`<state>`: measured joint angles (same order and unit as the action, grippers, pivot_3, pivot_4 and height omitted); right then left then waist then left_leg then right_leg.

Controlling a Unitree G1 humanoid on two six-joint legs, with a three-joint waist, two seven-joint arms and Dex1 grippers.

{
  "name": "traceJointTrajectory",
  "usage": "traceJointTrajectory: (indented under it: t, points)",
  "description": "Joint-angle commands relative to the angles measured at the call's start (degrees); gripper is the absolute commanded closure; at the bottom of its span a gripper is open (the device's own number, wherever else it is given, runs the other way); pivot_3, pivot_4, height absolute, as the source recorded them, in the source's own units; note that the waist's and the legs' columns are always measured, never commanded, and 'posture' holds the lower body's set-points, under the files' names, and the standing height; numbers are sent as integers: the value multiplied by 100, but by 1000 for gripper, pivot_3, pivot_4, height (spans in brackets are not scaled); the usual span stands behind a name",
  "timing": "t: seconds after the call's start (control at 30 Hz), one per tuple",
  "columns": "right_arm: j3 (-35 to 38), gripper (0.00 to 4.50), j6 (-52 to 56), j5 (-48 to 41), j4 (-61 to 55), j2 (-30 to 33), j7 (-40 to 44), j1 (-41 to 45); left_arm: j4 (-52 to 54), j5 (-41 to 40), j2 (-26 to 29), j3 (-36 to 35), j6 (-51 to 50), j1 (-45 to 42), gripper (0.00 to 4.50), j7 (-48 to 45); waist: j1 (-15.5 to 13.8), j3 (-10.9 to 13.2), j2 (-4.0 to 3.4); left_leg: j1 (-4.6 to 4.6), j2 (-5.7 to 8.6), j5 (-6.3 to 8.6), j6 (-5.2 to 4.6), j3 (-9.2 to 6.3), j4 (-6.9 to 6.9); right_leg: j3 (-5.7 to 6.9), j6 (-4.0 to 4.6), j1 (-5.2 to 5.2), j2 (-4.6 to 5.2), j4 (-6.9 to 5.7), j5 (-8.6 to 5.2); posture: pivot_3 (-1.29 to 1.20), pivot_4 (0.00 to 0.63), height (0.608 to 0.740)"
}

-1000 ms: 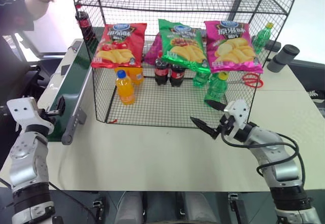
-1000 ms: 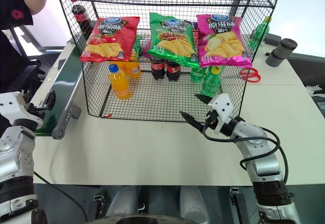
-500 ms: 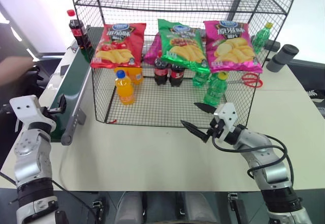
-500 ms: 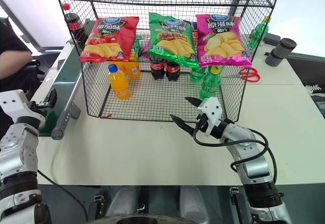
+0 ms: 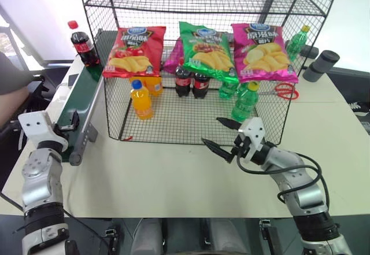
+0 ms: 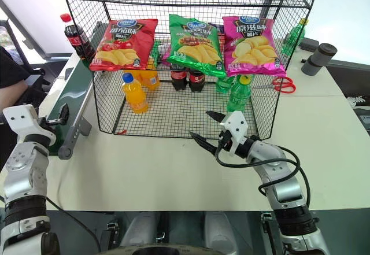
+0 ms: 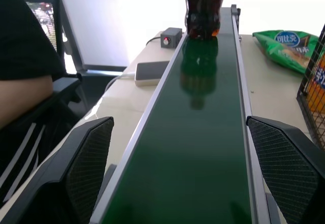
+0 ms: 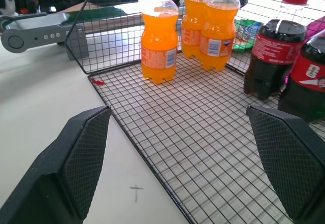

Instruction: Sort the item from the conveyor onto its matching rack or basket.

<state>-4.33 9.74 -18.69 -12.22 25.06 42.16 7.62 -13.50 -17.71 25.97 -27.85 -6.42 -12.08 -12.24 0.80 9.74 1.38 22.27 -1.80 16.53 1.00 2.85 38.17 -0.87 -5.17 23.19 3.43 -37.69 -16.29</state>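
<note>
Cola bottle (image 5: 81, 42) upright on the far part of the green conveyor (image 5: 78, 102), beside the rack's (image 5: 199, 64) left wall, well apart from both hands. Left hand (image 7: 177, 173) level at the near end of the belt, fingers spread wide, holding nothing. Right hand (image 5: 222, 136) low over the worktop (image 5: 173, 174) in front of the rack's open lower tier, fingers wide apart too, empty. Orange soda bottles (image 8: 158, 33), more cola bottles (image 8: 271, 56) on the rack floor. Chip bags (image 5: 134, 50) hanging on the front mesh.
</note>
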Motion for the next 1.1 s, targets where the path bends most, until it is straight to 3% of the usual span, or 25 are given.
traceJointTrajectory:
  t: [0.03,1.1]
  points:
    - [0,60,-54,16,-169,-58,-32,131,24,12,55,-57,187,-99,0,42,-1,0,0,0,0,0,0,0,0,0,0,0,1,0,0,0,150,740]
    - [-218,60,6,16,-360,-188,0,55,-173,-44,-14,-130,372,-97,0,142,2,0,0,2,0,0,1,-1,-2,1,1,2,5,3,0,0,150,740]
